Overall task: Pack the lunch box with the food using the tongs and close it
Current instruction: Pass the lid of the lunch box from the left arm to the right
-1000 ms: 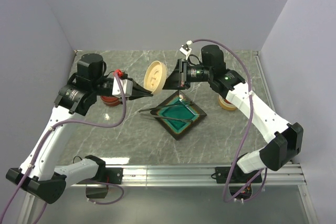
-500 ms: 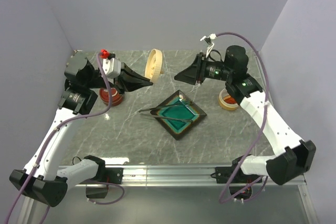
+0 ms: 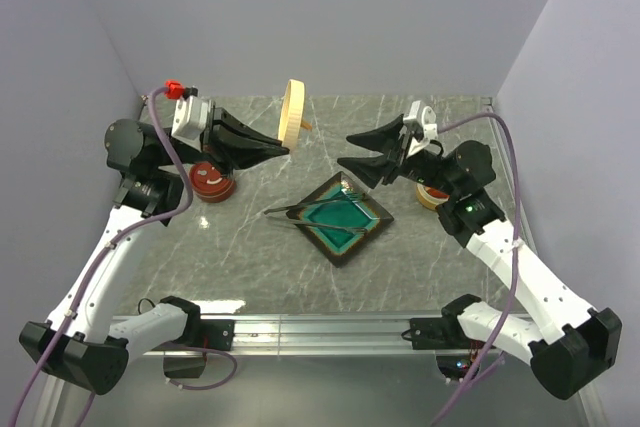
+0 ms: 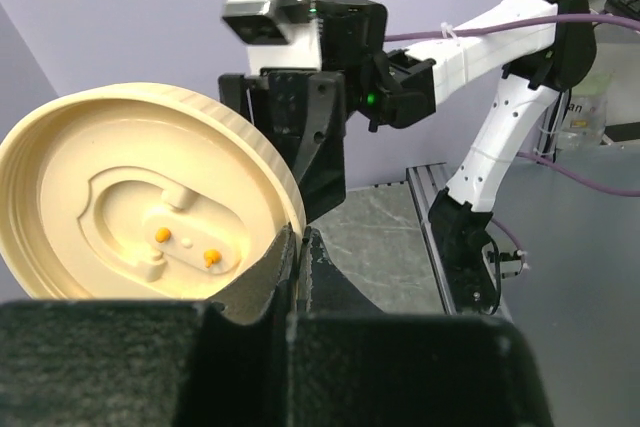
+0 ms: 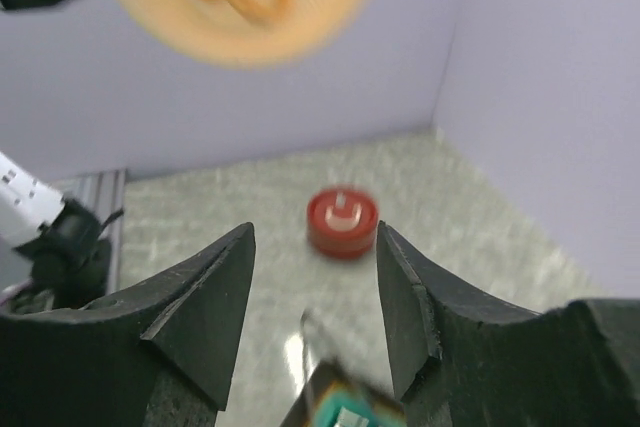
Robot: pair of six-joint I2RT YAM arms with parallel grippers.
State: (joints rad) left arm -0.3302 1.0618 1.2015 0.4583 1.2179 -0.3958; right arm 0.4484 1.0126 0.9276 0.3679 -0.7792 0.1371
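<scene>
Lid [image 3: 293, 114] held up, tongs [image 3: 310, 211] on dish [image 3: 346, 258]

The grey veined marble table [image 3: 250, 267] carries the square, glossy teal dish with its dark rim, set cornerwise at centre. The left gripper [image 3: 282, 152] is clamped on the edge of the round, ridged cream lid, held on edge just left of centre. The right gripper [image 3: 345, 149] hangs with its fingers apart, holding nothing. A red tub [image 3: 213, 183] sits left. A tan tub [image 3: 432, 197] is half hidden behind the right arm. The thin metal tongs lie across the dish's left corner. The food cannot be made out.

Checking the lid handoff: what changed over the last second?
Right gripper opened and backed off right, away from the cream lid. Left gripper, shut on it, carried it up and away, now edge-on in the top view. Tongs, teal dish and red container unmoved.
</scene>
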